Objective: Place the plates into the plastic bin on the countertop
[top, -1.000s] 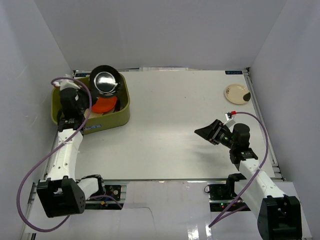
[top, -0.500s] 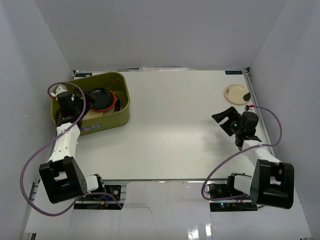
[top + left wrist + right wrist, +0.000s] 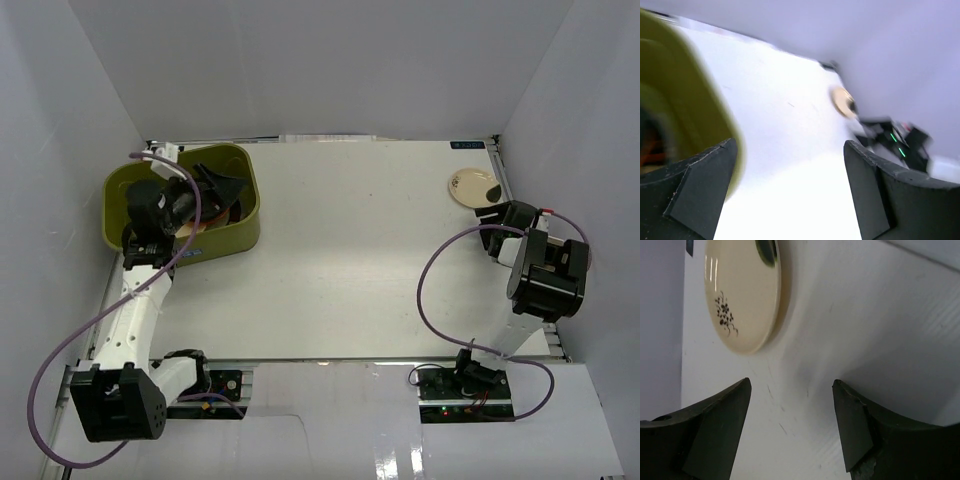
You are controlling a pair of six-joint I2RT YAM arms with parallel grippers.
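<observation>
Lying flat in the far right corner of the white bench (image 3: 350,250), the cream round sprig-patterned plate (image 3: 742,295) may skid toward the edge instead of lifting if the right claw (image 3: 791,387), spread and empty close by, nips its shallow rim askew.

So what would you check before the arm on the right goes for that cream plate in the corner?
1. Right tool open and empty: ok, nothing in its gap.
2. Cream plate lying flat on the countertop: ok.
3. Plate lined up with the tool's gap: not ok, it sits ahead and off to one side.
4. Dark patch at the plate's edge, pattern or object: cannot tell.
5. Left tool empty: ok, open over the bin.
6. Room in the bin: cannot tell, the left arm hides much of it.
</observation>
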